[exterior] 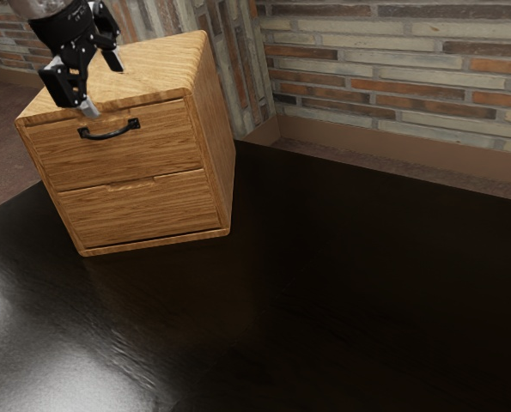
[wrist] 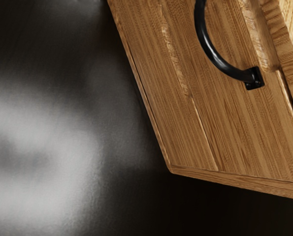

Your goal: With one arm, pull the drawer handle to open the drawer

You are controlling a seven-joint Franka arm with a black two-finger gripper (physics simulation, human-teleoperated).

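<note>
A two-drawer cabinet point(exterior: 156, 69) stands on the table point(exterior: 341, 300), at the far end of the exterior view's left. The brick wall point(exterior: 392, 60) runs behind it and along the table's far edge. The top drawer point(exterior: 118, 163) sits above the lower drawer point(exterior: 139, 210), and the drawer handle point(exterior: 109, 131) lies near its upper edge. The gripper point(exterior: 90, 86) hangs over the cabinet's top front edge, just above the handle's left part. In the wrist view, the handle point(wrist: 210, 49) stands off the drawer front point(wrist: 210, 128), with the table point(wrist: 62, 98) beside the cabinet.

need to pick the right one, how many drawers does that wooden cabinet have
2. The upper drawer sits just under the cabinet top and carries the black handle; the lower drawer is right beneath it, with no clear handle. Other sides of the cabinet are hidden.
</note>
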